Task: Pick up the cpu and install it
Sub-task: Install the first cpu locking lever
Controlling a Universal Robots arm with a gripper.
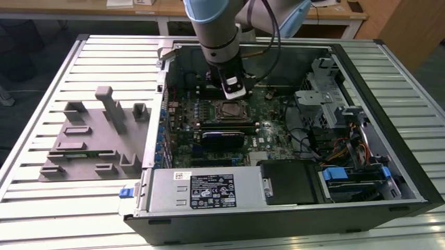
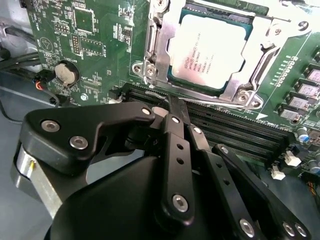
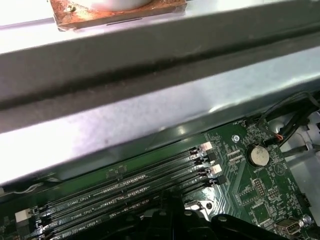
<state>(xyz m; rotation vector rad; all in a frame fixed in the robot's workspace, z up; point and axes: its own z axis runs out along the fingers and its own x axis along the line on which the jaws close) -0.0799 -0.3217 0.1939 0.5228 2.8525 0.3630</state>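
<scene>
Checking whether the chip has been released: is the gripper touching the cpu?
Apart. In the second wrist view the gripper sits over the memory slots, with board showing between it and the cpu.

Arm (image 1: 215, 26) comes down near vertical from the top of the exterior view, wrist pointing down at a slight tilt. Claw (image 2: 167, 102) black, linkage fingers (image 2: 175, 135) drawn together, holding nothing.

Counter (image 1: 41, 208): silver-grey, slatted metal top, ribs running across. Open computer case (image 1: 278, 219) lies on side directly on it, toward exterior view's right, black outer walls, inside facing up. Grey moulded fixture tray (image 1: 94, 138) with upright posts lies toward exterior view's left, just beside case
</scene>
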